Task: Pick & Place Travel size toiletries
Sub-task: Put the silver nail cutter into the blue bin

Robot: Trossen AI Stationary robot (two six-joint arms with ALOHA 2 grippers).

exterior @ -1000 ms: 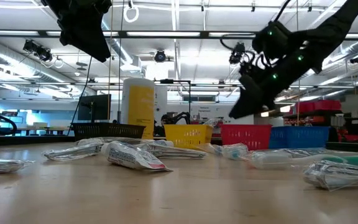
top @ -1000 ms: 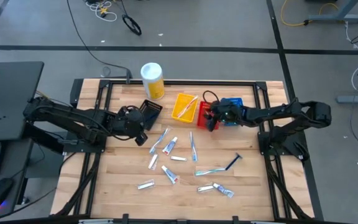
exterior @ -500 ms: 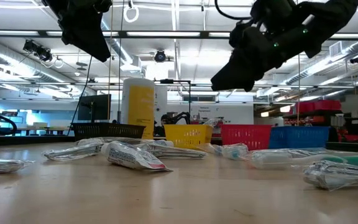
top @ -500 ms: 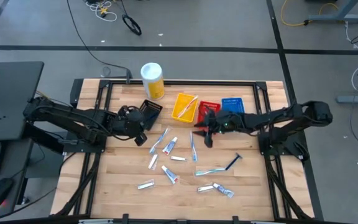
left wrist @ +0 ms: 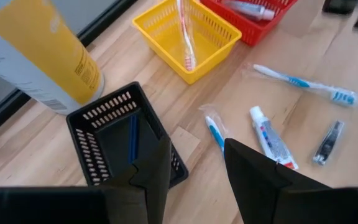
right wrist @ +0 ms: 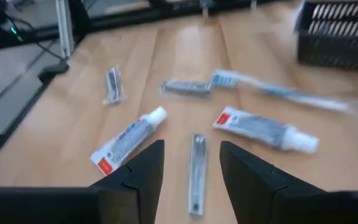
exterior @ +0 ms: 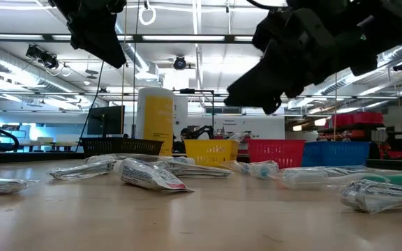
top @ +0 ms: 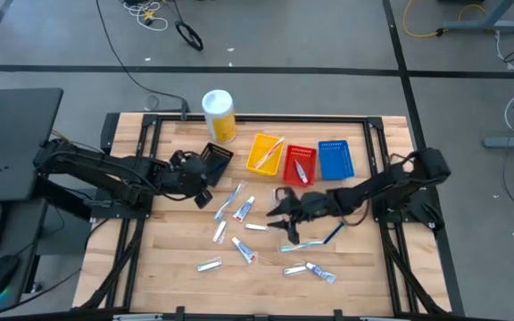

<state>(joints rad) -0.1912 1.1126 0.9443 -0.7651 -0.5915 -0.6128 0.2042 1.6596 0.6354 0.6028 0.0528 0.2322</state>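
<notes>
Travel size toiletries lie scattered on the middle of the table: toothpaste tubes [top: 244, 209] [right wrist: 129, 142] [right wrist: 266, 132], toothbrushes [top: 298, 243] [right wrist: 278, 87], a dark blue razor [top: 333, 234] and slim silver items [right wrist: 196, 174]. My right gripper [top: 280, 219] [right wrist: 191, 171] hangs open above them, touching nothing; a silver item shows between its fingers in the right wrist view. My left gripper [top: 203, 176] [left wrist: 194, 165] waits open beside the black tray [left wrist: 126, 140], which holds a dark blue razor [left wrist: 131, 134].
At the far side stand a yellow tray [top: 266, 153] holding a pink toothbrush [left wrist: 184, 34], a red tray [top: 300, 165] holding a toothpaste tube, a blue tray [top: 335, 159] and a tall yellow canister [top: 219, 114]. Bare wood lies along the near edge and both sides.
My right gripper has swung from above the red and blue trays toward the table's near edge and left, ending over the scattered toiletries in the middle. The toiletries have stayed put. My left arm has kept still.
</notes>
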